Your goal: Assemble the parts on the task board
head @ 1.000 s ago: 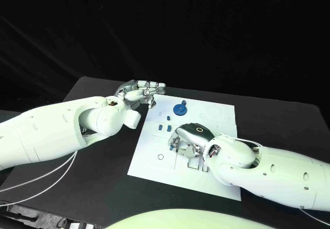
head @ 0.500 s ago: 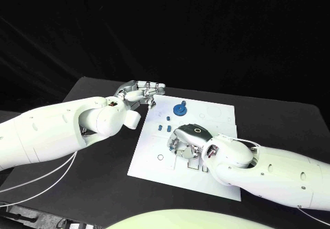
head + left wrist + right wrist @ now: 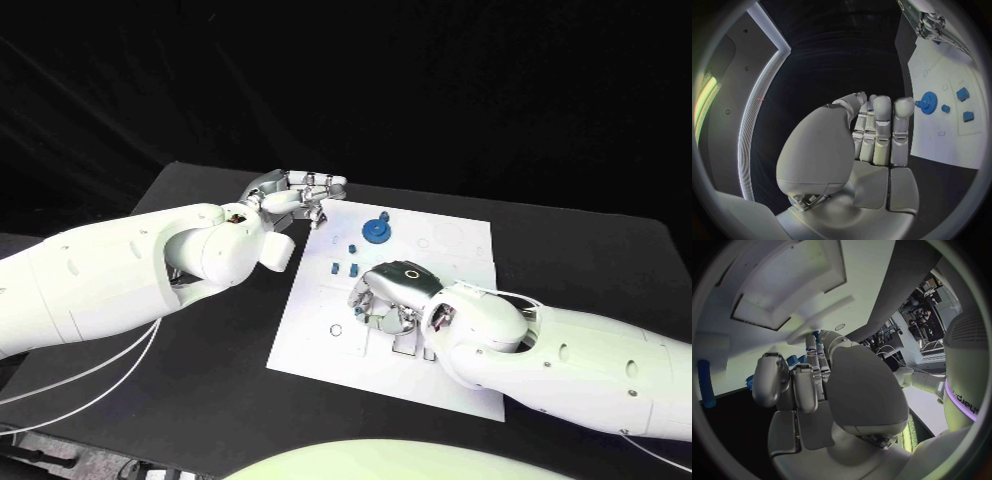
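The white task board (image 3: 447, 243) lies in the middle of the black table. A blue gear (image 3: 376, 230) stands near its far left part, with small blue parts (image 3: 343, 267) just in front of it. My right hand (image 3: 392, 294) is palm down over the board's middle, fingers curled above the surface. In the right wrist view bits of blue (image 3: 792, 360) show by its fingertips (image 3: 769, 380); whether they are gripped is hidden. A blue rod (image 3: 706, 383) lies near the board's edge. My left hand (image 3: 296, 191) hovers at the board's far left corner and holds nothing. The left wrist view shows the gear (image 3: 927, 104).
Recessed slots (image 3: 786, 287) are cut into the board under my right hand. Black table (image 3: 216, 340) stretches around the board, and my two white forearms cross it from both sides.
My right hand has barely moved, staying above the surface. The left hand has not moved.
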{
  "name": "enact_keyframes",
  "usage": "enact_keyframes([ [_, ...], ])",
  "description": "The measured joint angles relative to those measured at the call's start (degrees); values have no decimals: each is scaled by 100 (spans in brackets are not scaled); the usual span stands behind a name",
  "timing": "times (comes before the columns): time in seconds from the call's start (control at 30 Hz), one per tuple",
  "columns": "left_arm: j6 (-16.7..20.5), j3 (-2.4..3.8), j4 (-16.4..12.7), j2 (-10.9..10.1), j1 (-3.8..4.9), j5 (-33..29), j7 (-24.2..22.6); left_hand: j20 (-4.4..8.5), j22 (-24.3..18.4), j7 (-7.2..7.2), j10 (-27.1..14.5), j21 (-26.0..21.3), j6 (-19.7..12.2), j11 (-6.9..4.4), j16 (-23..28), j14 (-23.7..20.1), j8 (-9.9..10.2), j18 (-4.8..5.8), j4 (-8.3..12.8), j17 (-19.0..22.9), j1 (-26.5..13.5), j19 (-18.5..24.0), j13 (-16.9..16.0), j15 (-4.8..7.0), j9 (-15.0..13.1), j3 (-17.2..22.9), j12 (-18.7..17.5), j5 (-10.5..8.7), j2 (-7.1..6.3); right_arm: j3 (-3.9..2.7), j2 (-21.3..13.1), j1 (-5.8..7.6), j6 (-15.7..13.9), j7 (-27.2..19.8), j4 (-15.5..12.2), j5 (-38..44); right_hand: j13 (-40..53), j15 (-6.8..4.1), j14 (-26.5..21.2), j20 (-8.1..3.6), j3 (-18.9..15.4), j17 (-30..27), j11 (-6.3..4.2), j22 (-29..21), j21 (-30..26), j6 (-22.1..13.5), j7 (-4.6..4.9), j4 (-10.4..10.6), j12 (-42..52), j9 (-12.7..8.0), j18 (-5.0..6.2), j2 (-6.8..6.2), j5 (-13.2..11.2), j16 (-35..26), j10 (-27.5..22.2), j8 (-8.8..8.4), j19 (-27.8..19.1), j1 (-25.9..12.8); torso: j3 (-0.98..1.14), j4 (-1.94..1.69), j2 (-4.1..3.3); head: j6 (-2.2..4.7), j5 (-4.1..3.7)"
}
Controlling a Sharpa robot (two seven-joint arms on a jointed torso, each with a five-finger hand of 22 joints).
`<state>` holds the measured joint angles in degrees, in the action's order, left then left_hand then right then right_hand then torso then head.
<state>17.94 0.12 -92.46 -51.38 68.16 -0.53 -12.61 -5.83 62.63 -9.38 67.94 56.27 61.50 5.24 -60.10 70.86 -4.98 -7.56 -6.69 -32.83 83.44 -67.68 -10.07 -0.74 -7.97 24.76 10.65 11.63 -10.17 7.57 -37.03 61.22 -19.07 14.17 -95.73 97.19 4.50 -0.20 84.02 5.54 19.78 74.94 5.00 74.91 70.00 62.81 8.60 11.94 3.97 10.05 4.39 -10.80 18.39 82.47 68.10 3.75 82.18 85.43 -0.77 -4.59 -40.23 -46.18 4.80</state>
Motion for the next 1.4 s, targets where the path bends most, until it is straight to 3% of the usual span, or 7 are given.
enact_keyframes([
  [0.27,-4,-1,1,-4,0,0,11,0,0,0,-21,0,0,-21,0,0,0,0,0,0,0,0,0,0,0,0,0,0,0,9,-181,-11,-38,48,-177,21,-22,40,0,32,-18,0,44,-1,-55,-79,18,-18,-21,-26,0,-90,-90,0,-159,-1,-32,-150,2,-4,-1,4,-4],
  [0.47,-5,-1,2,-13,0,0,17,0,0,0,-21,0,0,-21,0,0,0,0,0,0,0,0,0,0,0,0,0,0,0,-26,-472,64,-109,93,-528,34,-22,40,0,45,-129,-1,41,4,-126,-139,-4,-31,7,-47,0,-138,-121,0,-267,0,-45,-244,0,-3,-1,16,-7],
  [0.63,2,-1,3,-17,0,0,17,0,1,0,-21,0,0,-21,0,0,0,0,0,0,0,0,-5,0,0,0,0,0,0,-83,-851,268,-170,126,-814,33,-23,40,-1,101,-358,-1,21,4,-372,-221,-86,-27,51,-76,0,-151,-230,-58,-451,0,-104,-361,-4,4,4,41,-58],
  [0.87,2,-1,14,-16,0,0,12,0,0,0,-21,0,0,-21,0,0,0,0,0,-1,0,0,-4,0,0,0,23,0,0,-132,-1448,636,-180,170,-985,-103,-30,40,0,101,-826,-53,59,4,-649,-315,-114,-28,156,-105,0,-106,-296,-156,-654,0,-187,-407,-7,9,12,115,-153],
  [1.13,2,-9,25,-9,-1,0,11,0,1,0,-21,0,0,-21,0,0,0,0,0,-1,0,0,-4,0,0,0,23,0,0,-134,-1926,806,241,305,-1059,-143,-30,40,0,101,-1110,-40,60,3,-599,-280,-149,2,284,-110,0,-75,-229,-156,-694,0,-187,-375,-9,33,35,170,-243],
  [1.4,0,-18,36,3,-1,0,11,0,1,0,-20,0,0,-21,0,0,0,0,0,-1,0,0,-10,0,0,0,23,0,0,-125,-1942,815,688,411,-984,-84,-30,40,0,100,-1292,-45,59,2,-553,-240,-229,60,370,-110,1,-29,-110,-156,-694,0,-141,-330,-9,35,39,188,-271],
])
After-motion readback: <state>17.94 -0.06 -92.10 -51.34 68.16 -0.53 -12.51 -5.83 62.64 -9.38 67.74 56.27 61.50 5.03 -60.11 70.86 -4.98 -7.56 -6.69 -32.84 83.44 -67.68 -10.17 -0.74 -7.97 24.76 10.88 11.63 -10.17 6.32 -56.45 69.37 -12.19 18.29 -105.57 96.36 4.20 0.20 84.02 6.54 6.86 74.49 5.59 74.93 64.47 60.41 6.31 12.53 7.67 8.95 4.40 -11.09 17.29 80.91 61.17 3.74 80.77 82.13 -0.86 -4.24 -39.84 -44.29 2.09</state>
